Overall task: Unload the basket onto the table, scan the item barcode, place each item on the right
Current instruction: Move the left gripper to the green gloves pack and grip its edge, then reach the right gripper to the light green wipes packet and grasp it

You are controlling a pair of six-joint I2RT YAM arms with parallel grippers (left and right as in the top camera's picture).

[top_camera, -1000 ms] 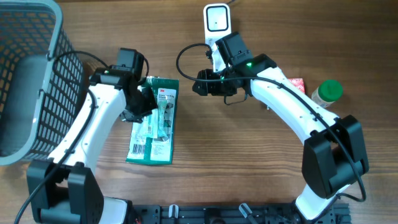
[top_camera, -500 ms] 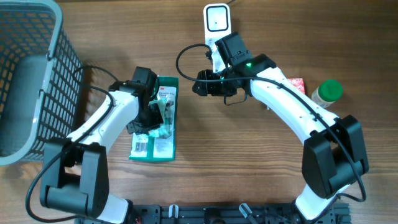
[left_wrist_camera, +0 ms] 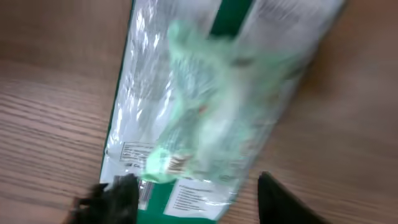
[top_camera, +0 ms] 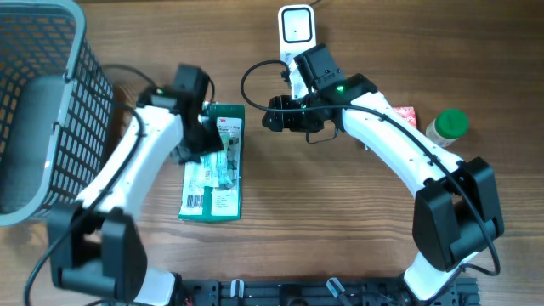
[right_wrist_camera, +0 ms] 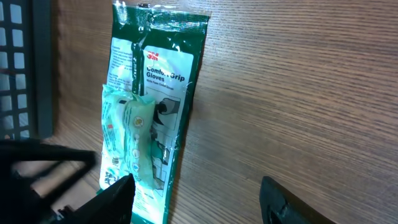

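Observation:
The item is a green glove packet point(top_camera: 214, 167), lying flat on the wooden table with a barcode point(top_camera: 194, 201) at its lower left corner. My left gripper point(top_camera: 201, 141) hovers over the packet's upper half. In the left wrist view the packet point(left_wrist_camera: 205, 93) is blurred, and my left gripper point(left_wrist_camera: 196, 202) is open, one finger over the packet's edge and the other clear of it. My right gripper point(top_camera: 274, 120) is open to the right of the packet. The right wrist view shows the packet point(right_wrist_camera: 152, 106) ahead and bare wood between the right gripper's point(right_wrist_camera: 199, 202) fingers.
A white scanner point(top_camera: 296, 27) stands at the back centre, just behind the right wrist. At the left edge is a grey wire basket point(top_camera: 42, 102). A red box point(top_camera: 405, 115) and a green-lidded bottle point(top_camera: 448, 125) sit at the right.
My left gripper has gone from shut to open, and its arm is still over the packet. The packet has shifted slightly on the table. The right arm has stayed in place.

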